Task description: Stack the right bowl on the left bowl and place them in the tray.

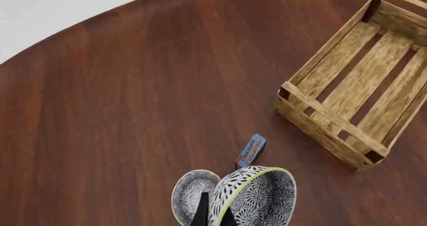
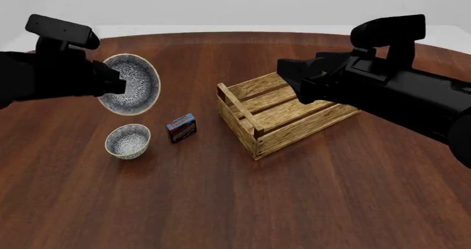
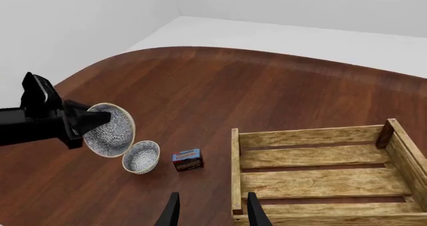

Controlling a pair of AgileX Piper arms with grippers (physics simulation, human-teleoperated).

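Above the surface (image 2: 220, 205) at its left side: one patterned bowl (image 2: 132, 84), clamped by its rim in the left tool (image 2: 110, 85), tilted on edge and raised clear of the second bowl (image 2: 128, 140), which rests upright beside a small blue-and-red box (image 2: 181, 127). Right tool (image 3: 210, 211): fingers parted, nothing between them, hovering at the near edge of the tray (image 2: 283, 114), which holds no bowl. Progress, as judged: lift made; stacking not yet done, transfer of both bowls to the tray outstanding.

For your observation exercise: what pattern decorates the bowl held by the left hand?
A dark floral print on white, on the held bowl; the left wrist view shows it best.
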